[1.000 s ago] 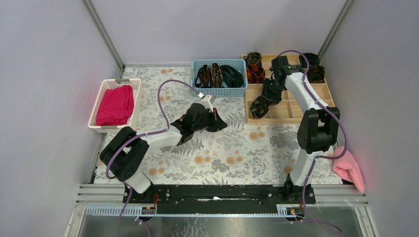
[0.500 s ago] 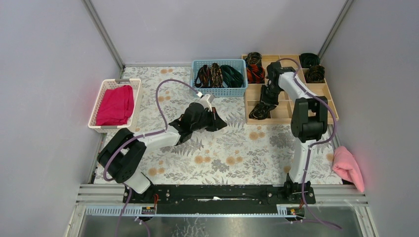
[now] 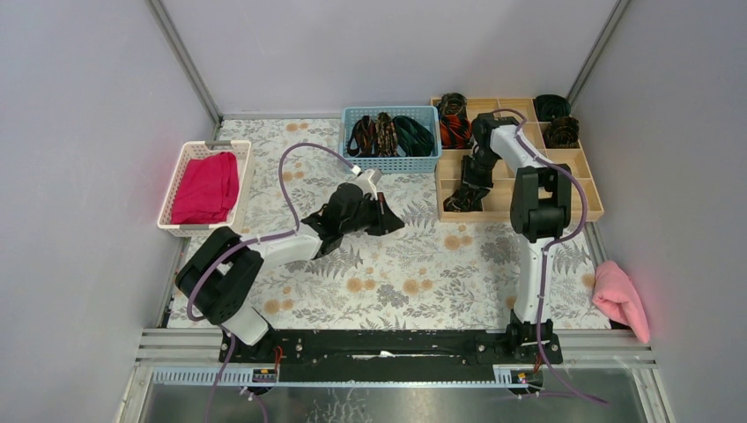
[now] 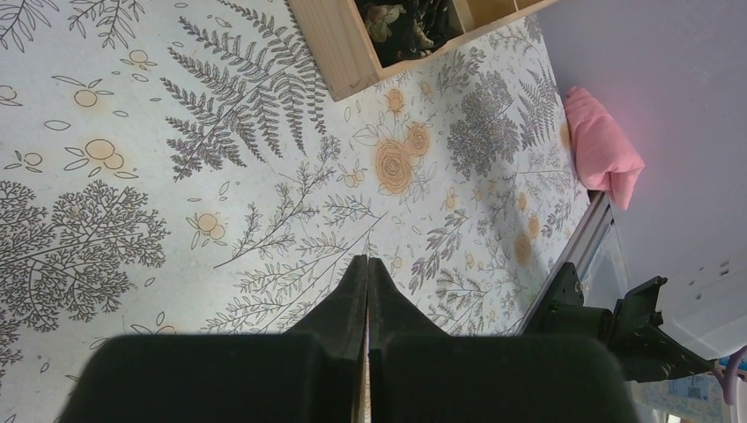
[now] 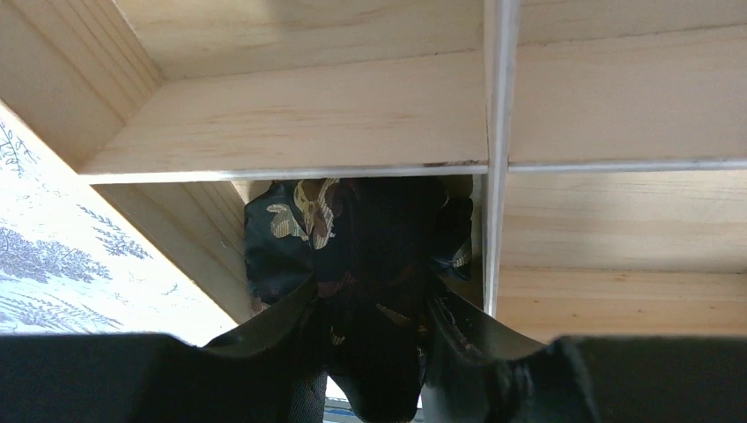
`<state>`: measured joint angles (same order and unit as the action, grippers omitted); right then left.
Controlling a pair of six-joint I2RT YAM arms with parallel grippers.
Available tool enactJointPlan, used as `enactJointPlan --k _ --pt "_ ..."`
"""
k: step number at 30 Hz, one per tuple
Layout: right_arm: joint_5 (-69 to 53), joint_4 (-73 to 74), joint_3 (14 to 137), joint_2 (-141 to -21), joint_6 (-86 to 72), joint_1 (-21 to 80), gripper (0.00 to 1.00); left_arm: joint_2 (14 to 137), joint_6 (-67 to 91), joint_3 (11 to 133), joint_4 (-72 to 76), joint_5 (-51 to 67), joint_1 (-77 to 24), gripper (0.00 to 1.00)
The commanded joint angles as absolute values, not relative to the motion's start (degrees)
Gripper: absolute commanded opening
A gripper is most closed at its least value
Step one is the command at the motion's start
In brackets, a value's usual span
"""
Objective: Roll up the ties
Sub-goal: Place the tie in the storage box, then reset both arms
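My right gripper is shut on a rolled black tie with gold flecks, down inside the front-left compartment of the wooden tray. From above, that gripper and the coil sit at the tray's near left corner. More rolled ties fill back compartments: red-black, dark green, black-gold. Unrolled ties lie in the blue basket. My left gripper hovers over the floral mat, shut and empty, fingertips pressed together.
A white basket holding a magenta folded cloth stands at the left. A pink towel lies at the table's right edge, also in the left wrist view as the pink towel. Grey walls close in on three sides.
The right arm's elbow has swung left and inward over the tray while its gripper has come down into the front-left compartment with the tie. The left arm has barely moved.
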<state>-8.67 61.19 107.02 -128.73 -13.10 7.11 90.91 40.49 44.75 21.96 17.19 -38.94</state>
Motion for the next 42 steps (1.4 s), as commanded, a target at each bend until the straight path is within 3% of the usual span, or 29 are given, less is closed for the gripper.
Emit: enactJointPlan --k 1,2,4,7,9,12,25,28,37,42 --pt "-7.27 60.15 104.98 -132.54 -13.01 8.34 0.06 91.96 40.55 44.03 24.53 18.55 -38.11 0.00" --pt "-7.29 58.52 104.32 -131.92 -13.23 8.41 0.11 91.88 40.27 43.92 24.52 18.69 -38.07 0.00" --pt "-7.30 55.30 103.58 -130.89 -13.90 8.57 0.34 91.60 39.73 43.71 24.44 18.64 -37.98 0.00" --pt "-7.46 50.38 102.24 -128.99 -14.95 9.12 0.52 91.14 39.17 43.33 24.43 18.53 -37.72 0.00" --pt "-7.52 47.66 101.45 -127.88 -15.75 9.54 0.62 91.19 38.90 43.37 24.43 18.64 -37.66 0.00" --pt "-6.75 44.57 100.44 -126.32 -16.72 10.12 0.70 91.53 38.63 43.42 24.43 18.64 -37.57 0.00" --pt "-0.28 29.97 90.64 -113.83 -20.43 10.52 0.77 92.76 37.65 43.83 24.24 17.67 -37.27 0.00" --pt "2.08 27.46 89.30 -111.32 -20.26 11.04 0.86 92.65 37.24 43.88 23.79 16.85 -37.27 0.00" --pt "8.96 26.50 86.79 -107.22 -19.12 11.73 0.87 92.11 36.63 43.58 22.05 13.17 -37.25 0.00" --pt "12.26 23.51 81.69 -97.99 -18.84 12.38 0.89 88.77 36.13 42.71 20.56 9.46 -37.27 0.00"
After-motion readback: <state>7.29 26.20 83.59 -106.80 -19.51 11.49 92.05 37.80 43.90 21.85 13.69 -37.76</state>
